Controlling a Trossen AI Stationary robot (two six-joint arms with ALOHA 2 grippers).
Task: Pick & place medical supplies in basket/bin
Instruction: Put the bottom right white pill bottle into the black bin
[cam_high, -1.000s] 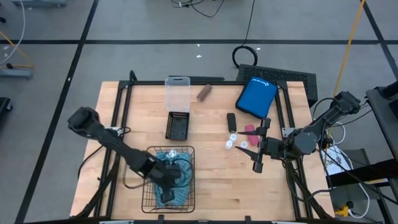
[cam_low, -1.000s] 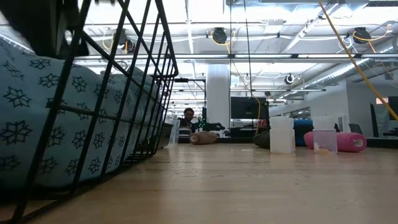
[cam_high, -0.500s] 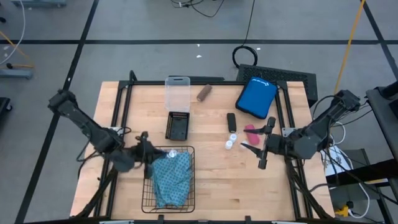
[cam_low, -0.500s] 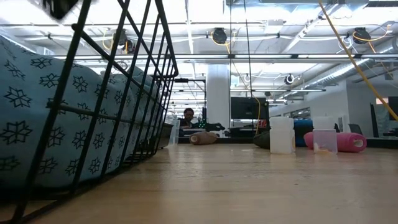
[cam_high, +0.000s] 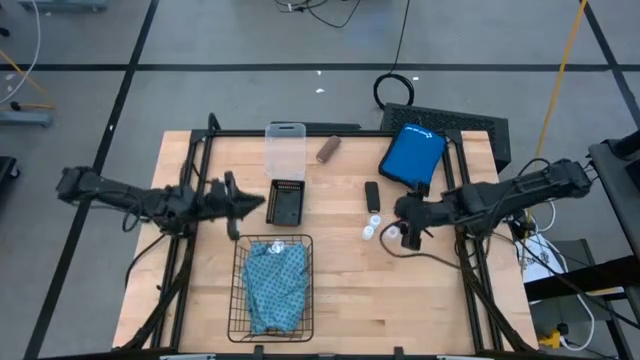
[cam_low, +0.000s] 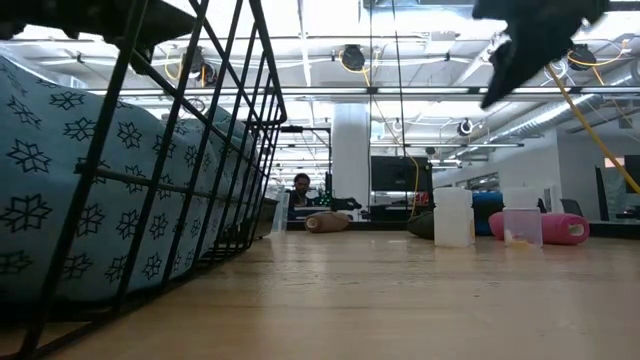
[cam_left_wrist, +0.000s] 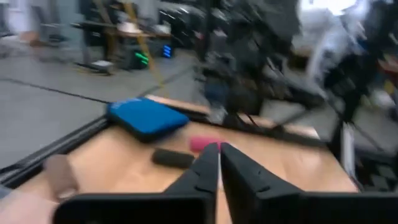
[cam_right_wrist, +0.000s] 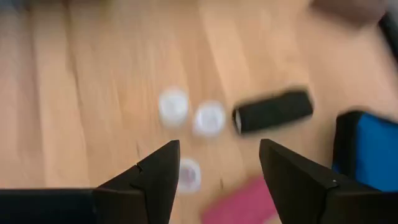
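Note:
The black wire basket (cam_high: 240, 300) stands near the table's near edge, and the folded teal patterned cloth (cam_high: 275, 283) lies on its bottom. Both show large in the low view, basket (cam_low: 190, 110) and cloth (cam_low: 40, 200). Three white-capped vials (cam_high: 373, 220) stand beside the small black block (cam_high: 372, 193). The brown roll (cam_high: 328, 150) lies near the far edge. My right gripper (cam_high: 402, 222) hovers open over the vials (cam_right_wrist: 209, 118) and the pink roll (cam_right_wrist: 242, 202). My left gripper (cam_high: 256, 200) is shut, level, just left of the small black tray.
A small solid black tray (cam_high: 285, 202) lies just right of my left gripper. A clear plastic box (cam_high: 285, 148) stands beyond it. A blue pouch (cam_high: 412, 155) lies at the far right corner. Bare wood stretches between the basket and the vials.
My left gripper has come up out of the basket and swung toward the table's far edge, ending level beside the black tray. The teal cloth has stayed lying in the basket. My right gripper has come down toward the table, over the vials.

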